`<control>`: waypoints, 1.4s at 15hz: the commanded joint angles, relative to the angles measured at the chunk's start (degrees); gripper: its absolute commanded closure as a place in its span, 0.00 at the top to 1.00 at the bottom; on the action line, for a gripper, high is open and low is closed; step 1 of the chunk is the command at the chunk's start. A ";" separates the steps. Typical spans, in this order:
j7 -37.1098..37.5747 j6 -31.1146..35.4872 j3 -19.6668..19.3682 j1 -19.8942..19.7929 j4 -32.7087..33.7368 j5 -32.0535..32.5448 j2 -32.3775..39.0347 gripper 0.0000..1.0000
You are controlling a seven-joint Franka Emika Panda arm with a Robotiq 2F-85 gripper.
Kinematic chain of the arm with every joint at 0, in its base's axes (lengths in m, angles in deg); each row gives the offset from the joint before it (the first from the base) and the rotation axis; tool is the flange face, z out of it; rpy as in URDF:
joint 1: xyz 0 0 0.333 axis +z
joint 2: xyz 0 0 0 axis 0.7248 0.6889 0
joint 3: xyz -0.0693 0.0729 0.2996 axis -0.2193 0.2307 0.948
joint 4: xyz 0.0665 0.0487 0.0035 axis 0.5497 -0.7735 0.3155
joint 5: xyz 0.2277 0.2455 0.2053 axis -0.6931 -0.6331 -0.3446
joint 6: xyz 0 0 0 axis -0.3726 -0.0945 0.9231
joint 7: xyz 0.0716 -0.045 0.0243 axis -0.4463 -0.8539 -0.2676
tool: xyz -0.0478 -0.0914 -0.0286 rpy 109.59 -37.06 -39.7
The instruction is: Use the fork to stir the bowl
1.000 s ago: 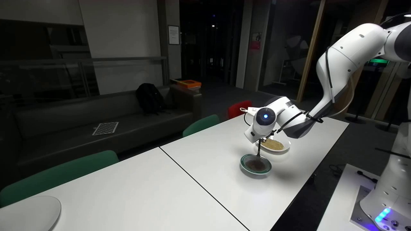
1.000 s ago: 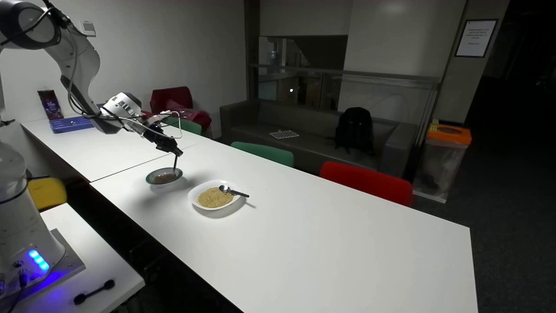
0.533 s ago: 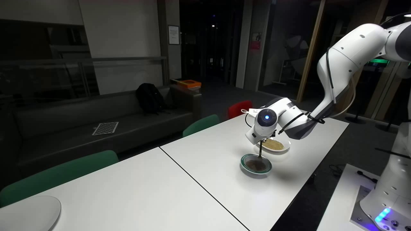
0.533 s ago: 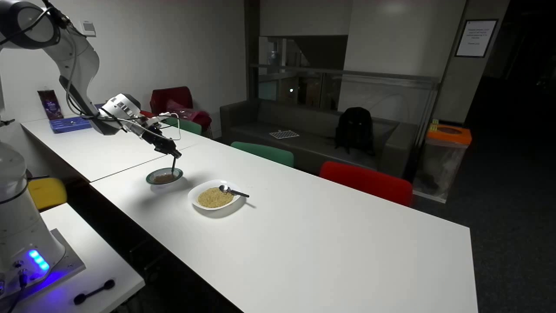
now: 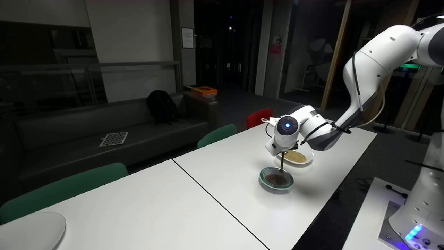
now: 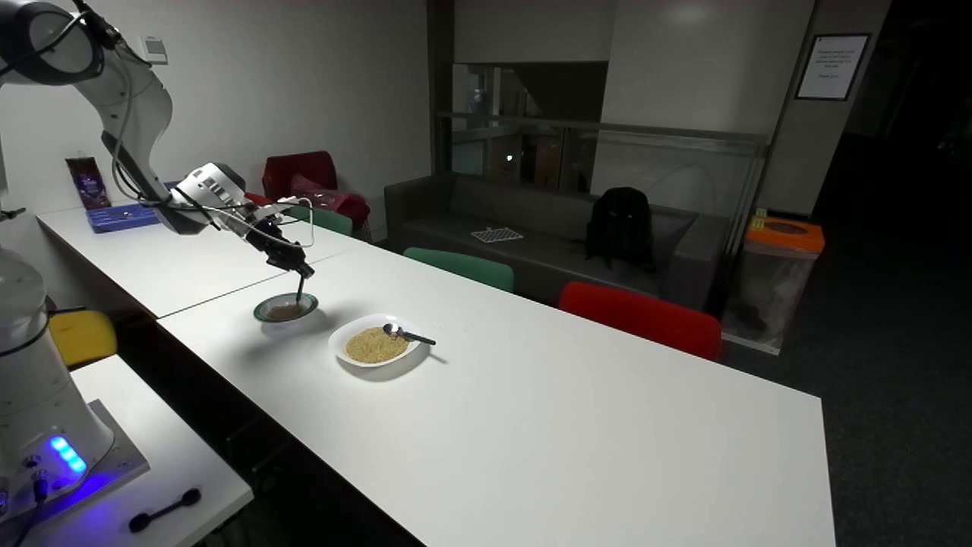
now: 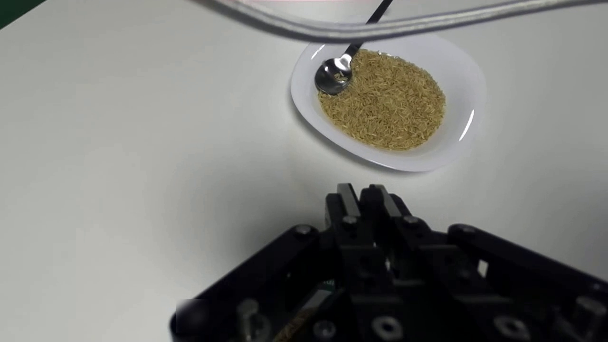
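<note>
The fork (image 5: 282, 164) is standing nearly upright in the bowl (image 5: 276, 186), its lower end sitting inside the rim, toward the side. The tip is too small to make out, so whether it is touching the brown contents (image 5: 275, 179) cannot be told. The gripper (image 7: 365, 192) is pinching the fork's upper part — the fingers are pressing close together on it and pointing down above the bowl. The bowl, green along its rim, is resting on the table (image 6: 577, 425). In the wrist view the gripper is hiding most of it; only a sliver of green and brown is showing among the dark links.

The white dish (image 7: 460, 90) is sitting near the bowl, not touching it, and is holding golden grain (image 7: 394, 107). A spoon (image 7: 334, 76) is lying there — its metal end is resting on the grain, its black handle sticking out over the rim. A cable (image 7: 342, 32) is crossing in front of that handle. In both exterior views a backpack (image 6: 619, 224) is standing on the sofa (image 6: 539, 251).
</note>
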 commanded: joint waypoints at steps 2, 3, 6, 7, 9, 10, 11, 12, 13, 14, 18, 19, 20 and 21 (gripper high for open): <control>-1.14 1.33 0.58 -0.41 -0.93 -3.48 -2.04 0.03; -1.15 1.34 0.60 -0.41 -0.83 -3.82 -1.97 0.03; -1.44 1.31 0.43 -0.60 -0.33 -5.00 -1.75 0.03; -1.61 1.40 0.35 -0.72 -0.18 -5.31 -1.85 0.03; -1.63 1.44 0.19 -0.92 0.02 -5.94 -2.24 0.03; -1.68 1.49 0.11 -0.98 0.13 -6.28 -2.44 0.03; -1.62 1.45 0.00 -1.01 0.29 -6.51 -2.66 0.03; -1.67 1.43 -0.13 -1.09 0.52 -6.78 -2.83 0.03; -1.69 1.50 -0.26 -1.14 0.71 -6.97 -2.99 0.03; -1.67 1.62 -0.41 -1.19 0.80 -7.15 -3.23 0.03; -1.82 2.31 -0.85 -1.45 1.13 -7.94 -3.82 0.03; -1.87 2.49 -0.92 -1.52 1.06 -8.19 -4.01 0.03; -1.97 2.78 -0.97 -1.64 0.97 -8.51 -4.23 0.03; -1.95 2.91 -1.03 -1.75 0.86 -8.64 -4.65 0.03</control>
